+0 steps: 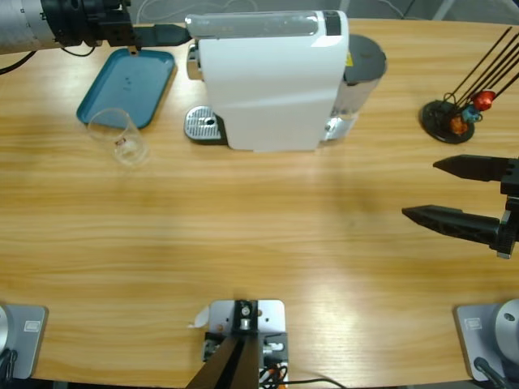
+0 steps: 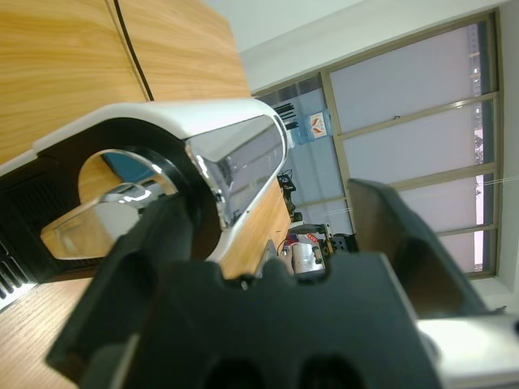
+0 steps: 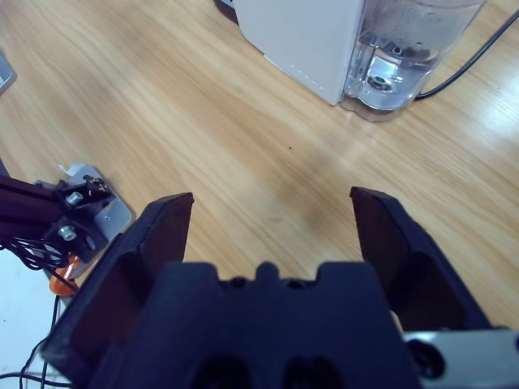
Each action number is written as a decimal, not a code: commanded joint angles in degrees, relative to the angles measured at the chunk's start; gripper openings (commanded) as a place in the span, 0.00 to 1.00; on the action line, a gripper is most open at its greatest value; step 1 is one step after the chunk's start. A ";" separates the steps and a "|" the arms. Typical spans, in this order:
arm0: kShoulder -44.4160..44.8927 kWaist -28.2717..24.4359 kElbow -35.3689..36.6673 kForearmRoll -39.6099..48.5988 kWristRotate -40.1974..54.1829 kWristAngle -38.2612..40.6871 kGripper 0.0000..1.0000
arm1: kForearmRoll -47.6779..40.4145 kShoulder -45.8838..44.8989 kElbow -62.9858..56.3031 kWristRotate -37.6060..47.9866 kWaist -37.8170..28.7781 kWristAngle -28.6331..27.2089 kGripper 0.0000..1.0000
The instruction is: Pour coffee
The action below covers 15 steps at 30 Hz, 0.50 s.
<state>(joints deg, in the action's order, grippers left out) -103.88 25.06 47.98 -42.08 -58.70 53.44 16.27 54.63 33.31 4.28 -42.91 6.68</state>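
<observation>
Overhead arrangement: the left gripper (image 1: 166,34) enters from the upper left corner, its jaws spread, with one jaw at the chrome lever (image 2: 235,158) along the top of the white coffee machine (image 1: 272,81). In the left wrist view the lever's curved end lies between the jaws, near one of them; contact cannot be confirmed. The right gripper (image 1: 442,190) hangs over bare wooden table (image 1: 259,243) at the right edge, jaws wide apart and clamped on nothing; the machine's clear water tank (image 3: 405,49) stands well ahead of them. A clear glass (image 1: 120,136) stands upright beside a teal tray (image 1: 130,85), well apart from both grippers; whether it holds coffee cannot be told. A capsule stand (image 1: 454,113) sits near the right gripper.
</observation>
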 commanded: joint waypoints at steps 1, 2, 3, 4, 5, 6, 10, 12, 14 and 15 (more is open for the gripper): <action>-3.22 -0.80 -0.12 -0.73 -0.45 2.08 0.23 | -0.80 -0.10 -2.11 0.89 -0.77 -0.61 0.83; -3.26 -0.83 -0.08 -0.73 -0.45 2.08 0.06 | -0.80 0.01 -2.11 0.91 -0.77 -0.65 0.83; -3.21 -0.97 -0.08 -0.73 -0.45 2.08 0.00 | -0.80 0.15 -2.11 0.91 -0.77 -0.70 0.83; -3.17 -1.10 -0.08 -0.73 -0.45 2.10 0.00 | -0.80 0.22 -2.11 0.91 -0.77 -0.70 0.83; -3.17 -1.27 -0.10 -0.88 -0.52 2.10 0.00 | -0.80 0.24 -2.11 0.91 -0.77 -0.70 0.83; -3.17 -1.40 -0.17 -1.15 -0.54 2.10 0.00 | -0.80 0.20 -2.11 0.94 -0.77 -0.67 0.83; -3.17 -1.52 -0.21 -1.61 -0.54 2.19 0.00 | -0.80 0.18 -2.11 0.99 -0.77 -0.70 0.83; -3.35 -1.50 -0.33 -1.61 -0.43 2.19 0.00 | -0.80 0.08 -2.17 0.99 -0.77 -0.70 0.83; -3.56 -1.34 -0.15 -1.61 -0.36 2.16 0.00 | -0.80 0.02 -2.20 0.99 -0.77 -0.70 0.83; -3.66 -1.22 -0.06 -1.61 -0.36 2.10 0.00 | -0.80 -0.05 -2.20 0.99 -0.77 -0.68 0.83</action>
<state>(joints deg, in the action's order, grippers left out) -105.11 23.90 47.97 -42.21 -58.70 54.63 16.27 54.63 33.31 4.62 -42.91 6.68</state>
